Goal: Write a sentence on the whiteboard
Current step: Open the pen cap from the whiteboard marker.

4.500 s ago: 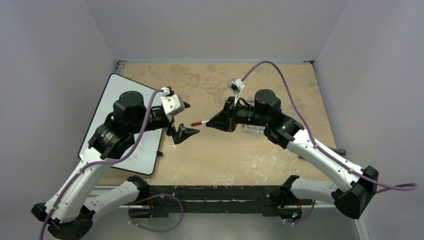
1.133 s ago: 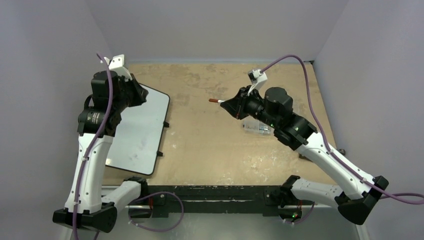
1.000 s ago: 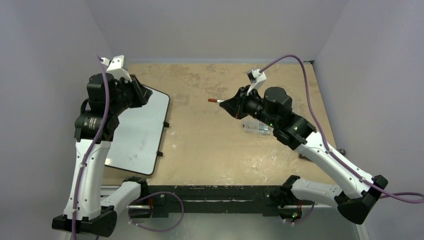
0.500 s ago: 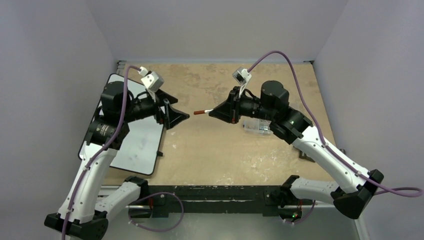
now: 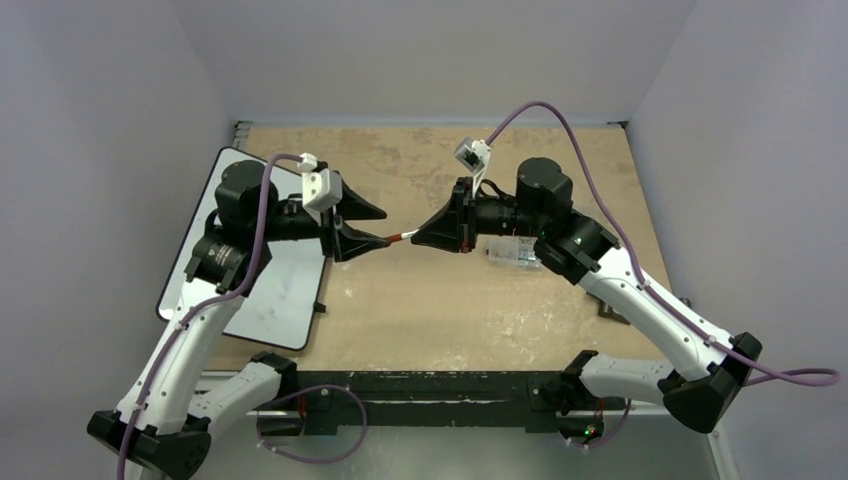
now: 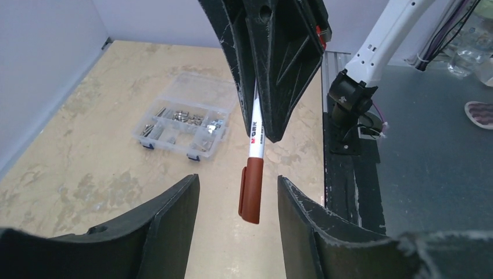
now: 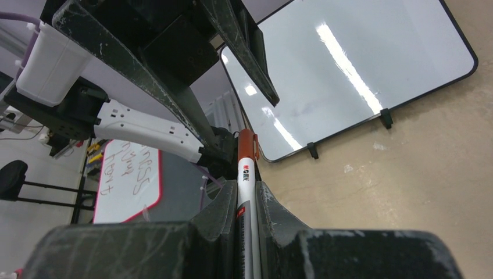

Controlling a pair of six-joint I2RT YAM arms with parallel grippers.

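Observation:
The whiteboard [image 5: 275, 295] lies flat at the table's left, partly under my left arm; it also shows in the right wrist view as a blank whiteboard [image 7: 349, 75]. My right gripper [image 5: 418, 236] is shut on a white marker [image 7: 246, 192] and holds it level in mid-air above the table's middle, red-brown cap [image 5: 396, 239] pointing left. My left gripper [image 5: 372, 228] faces it, open. In the left wrist view the cap [image 6: 251, 195] hangs between the left gripper's fingers [image 6: 174, 215] with a gap on each side, touching neither.
A small clear compartment box [image 5: 515, 255] with metal parts sits on the table under the right arm, also seen in the left wrist view [image 6: 183, 122]. The black mounting rail [image 5: 430, 385] runs along the near edge. Grey walls close in the table.
My left arm swung from the far left above the whiteboard to the middle and is closing its jaws, which now flank the cap. The right gripper brought the marker left toward it.

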